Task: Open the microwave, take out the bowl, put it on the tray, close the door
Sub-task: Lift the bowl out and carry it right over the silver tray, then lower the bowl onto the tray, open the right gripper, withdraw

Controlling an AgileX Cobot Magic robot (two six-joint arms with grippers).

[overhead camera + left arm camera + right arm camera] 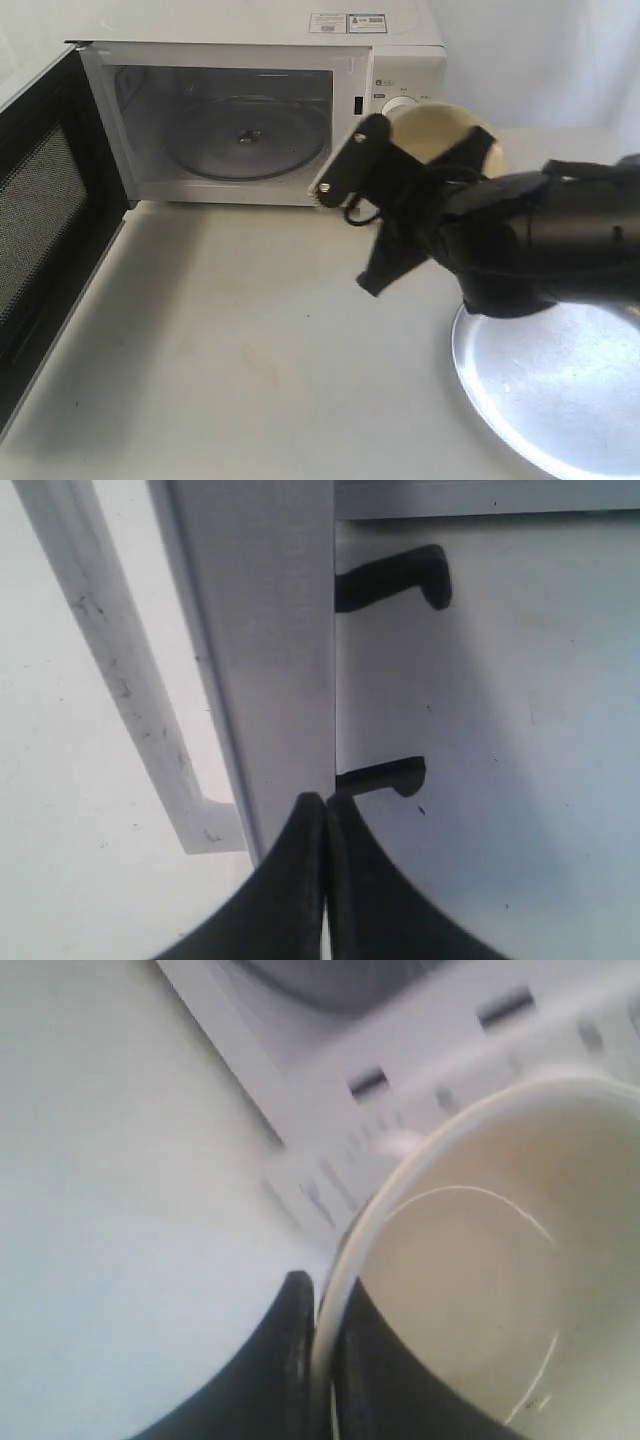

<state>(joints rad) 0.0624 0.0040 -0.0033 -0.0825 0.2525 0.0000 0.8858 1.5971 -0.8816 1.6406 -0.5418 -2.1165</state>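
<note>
Two steps look done, as I judge it: the door (45,230) stands wide open at the left, and the microwave (250,40) has only its glass turntable (245,140) inside. The bowl (440,135) is out. It hangs in the air in front of the dial panel, tilted so that its pale inside shows, and it touches nothing below. The right fingers (290,1360) are clenched on its rim, one inside the wall and one outside. The tray (560,400) lies on the counter (250,340) at the right, nearer to the camera than the bowl and partly hidden by the arm.

The step in hand is therefore the carrying of the bowl to the tray. The next move calls for bringing the bowl over the middle of the tray, turning it level, lowering it until its base rests, and only then releasing. A pinch on the rim alone is thin, so a slow motion seems wise.

The left fingers (290,880) are pressed together with nothing seen between them. Their tips are just beside the door's latch edge, near the handle (110,680), a fair place for closing the door later.
</note>
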